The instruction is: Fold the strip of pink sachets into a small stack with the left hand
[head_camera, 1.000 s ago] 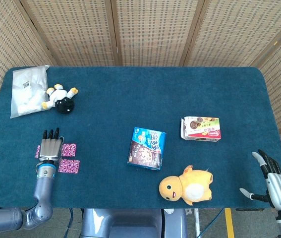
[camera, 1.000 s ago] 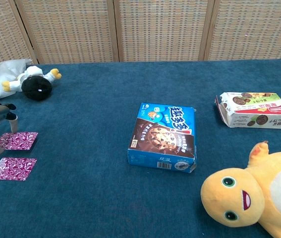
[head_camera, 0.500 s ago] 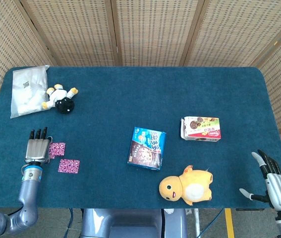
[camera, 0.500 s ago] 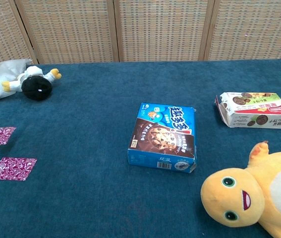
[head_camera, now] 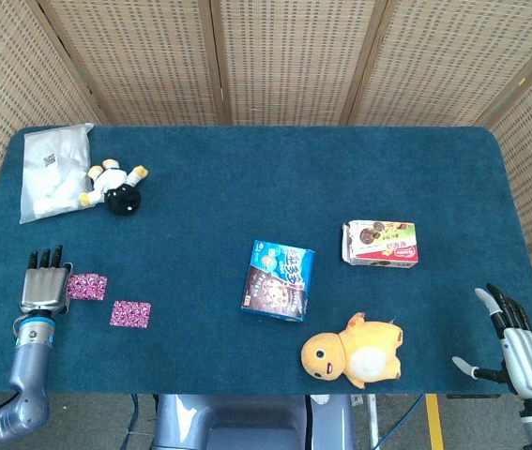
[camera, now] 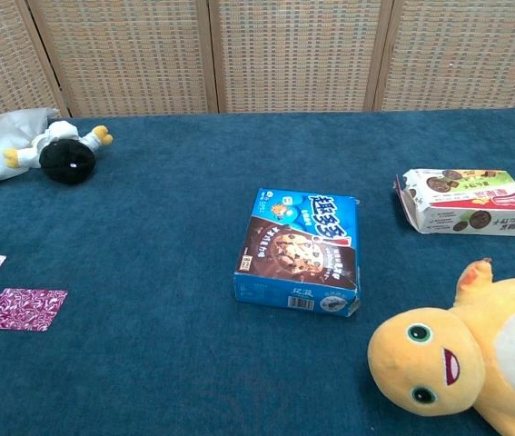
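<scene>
Now the left hand (head_camera: pixel 44 286) sits at the far left edge of the blue surface (head_camera: pixel 247 187), further left than a second ago, and the upper pink piece has travelled with it. In the head view that sachet piece (head_camera: pixel 86 287) lies just beside the hand's right edge, touching or nearly so; whether the fingers, which point away from the robot, pinch it or merely drag it is not clear, since the chest view shows only a sliver of pink at the frame's left border. The lower sachet (head_camera: pixel 130 313) lies flat where it was, and the gap between the two pieces has widened. Whether a link still joins them cannot be made out.

That fits the task: the upper sachet is being piled onto another one at the left, but the fold looks unfinished and probably still needs the flat one brought into the stack.

The right hand (head_camera: pixel 519 345) hovers off the surface's right corner, fingers spread, holding nothing.
</scene>
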Available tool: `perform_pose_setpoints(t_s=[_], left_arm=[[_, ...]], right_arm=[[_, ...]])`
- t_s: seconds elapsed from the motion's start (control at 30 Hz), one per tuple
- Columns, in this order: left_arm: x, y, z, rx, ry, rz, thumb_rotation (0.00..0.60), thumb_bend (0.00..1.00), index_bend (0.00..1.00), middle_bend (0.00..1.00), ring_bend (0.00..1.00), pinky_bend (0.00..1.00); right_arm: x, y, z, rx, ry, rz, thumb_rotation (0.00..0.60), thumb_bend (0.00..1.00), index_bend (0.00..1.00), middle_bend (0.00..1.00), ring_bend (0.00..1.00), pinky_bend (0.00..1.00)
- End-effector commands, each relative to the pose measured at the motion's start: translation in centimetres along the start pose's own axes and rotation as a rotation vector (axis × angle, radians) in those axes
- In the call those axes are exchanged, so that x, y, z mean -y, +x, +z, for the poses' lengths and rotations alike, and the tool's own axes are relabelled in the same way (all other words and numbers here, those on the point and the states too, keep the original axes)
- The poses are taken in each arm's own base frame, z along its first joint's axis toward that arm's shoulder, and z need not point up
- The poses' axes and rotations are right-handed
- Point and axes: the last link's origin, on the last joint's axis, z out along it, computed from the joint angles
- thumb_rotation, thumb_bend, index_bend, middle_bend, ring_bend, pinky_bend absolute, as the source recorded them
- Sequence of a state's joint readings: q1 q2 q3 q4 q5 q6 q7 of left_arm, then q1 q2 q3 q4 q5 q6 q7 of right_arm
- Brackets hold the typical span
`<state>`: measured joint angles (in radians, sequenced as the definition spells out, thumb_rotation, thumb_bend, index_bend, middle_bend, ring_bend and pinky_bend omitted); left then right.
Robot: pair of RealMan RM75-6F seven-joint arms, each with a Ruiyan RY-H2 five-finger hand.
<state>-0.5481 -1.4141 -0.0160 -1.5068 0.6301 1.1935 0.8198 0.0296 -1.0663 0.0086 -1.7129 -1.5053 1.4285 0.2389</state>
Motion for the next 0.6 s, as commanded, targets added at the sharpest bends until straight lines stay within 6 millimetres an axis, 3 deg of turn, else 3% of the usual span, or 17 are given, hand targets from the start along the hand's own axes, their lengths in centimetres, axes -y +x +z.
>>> perform_pose_setpoints(t_s=[0.03,0.6], left_arm=[[0.1,-0.15,0.1,0.003,-0.001,0.007,0.6,0.37,0.44,0.0,0.0,0.0],[-0.45,-0.6,0.53,0.0,-0.004,0.019,0.6,0.34,0.44,0.0,0.0,0.0]], right_arm=[[-0.03,0.0,0.0,0.0,-0.001,0.0,0.6,0.11,0.04,0.0,0.0,0.0],[-0.15,0.17,-0.03,-0.006,0.001,0.007,0.6,0.11,0.04,0.0,0.0,0.0]])
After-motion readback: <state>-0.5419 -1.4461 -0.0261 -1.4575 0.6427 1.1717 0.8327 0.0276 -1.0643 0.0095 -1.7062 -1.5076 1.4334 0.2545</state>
